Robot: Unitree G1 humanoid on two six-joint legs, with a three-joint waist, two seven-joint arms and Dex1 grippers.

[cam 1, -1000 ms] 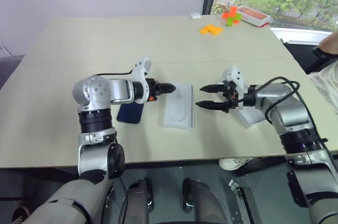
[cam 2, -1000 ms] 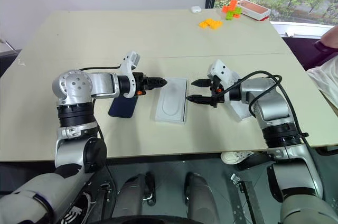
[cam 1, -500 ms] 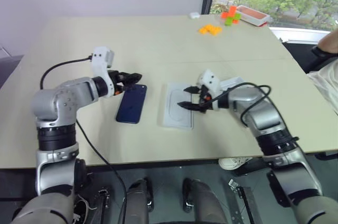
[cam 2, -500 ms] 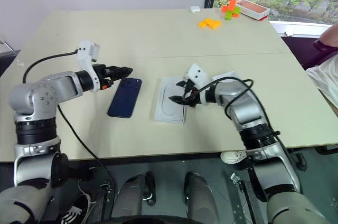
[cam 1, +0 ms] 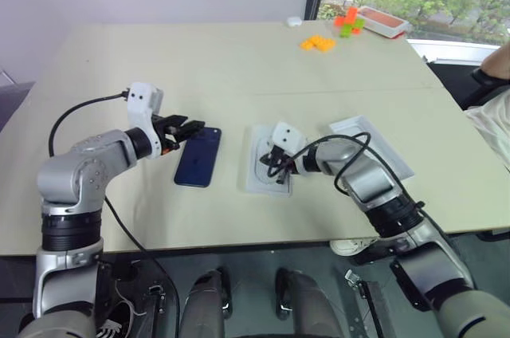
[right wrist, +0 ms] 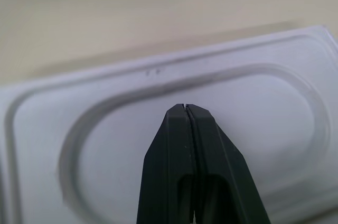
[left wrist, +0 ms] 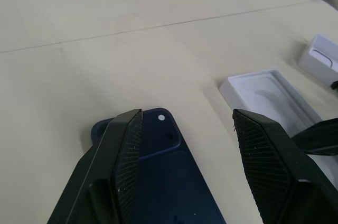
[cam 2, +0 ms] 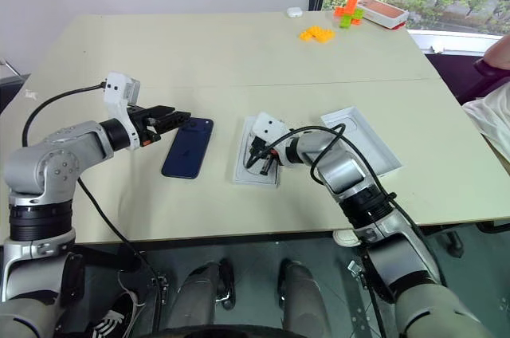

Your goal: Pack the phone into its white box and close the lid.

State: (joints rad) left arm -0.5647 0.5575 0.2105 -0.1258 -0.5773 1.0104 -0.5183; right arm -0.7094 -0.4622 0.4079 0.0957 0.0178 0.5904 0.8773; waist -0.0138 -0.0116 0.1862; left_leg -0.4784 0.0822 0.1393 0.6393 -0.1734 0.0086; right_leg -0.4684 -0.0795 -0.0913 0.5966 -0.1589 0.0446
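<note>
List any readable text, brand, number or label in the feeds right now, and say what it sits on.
None can be read.
Phone: plain dark back, no lettering visible.
White insert tray: blank, with an oval recess.
White tray by the right arm: no print visible.
Red-and-white box at the far edge: too small to read.
End effector housings: no legible markings.

The right gripper [right wrist: 185, 109] and its arm covered part of the white insert tray [cam 1: 259, 178], so what sat under the fingertips was hidden. The phone [left wrist: 158, 171] was cut off by the left wrist view's edge. The orange bits [cam 1: 318, 44] far back were too small to identify.
</note>
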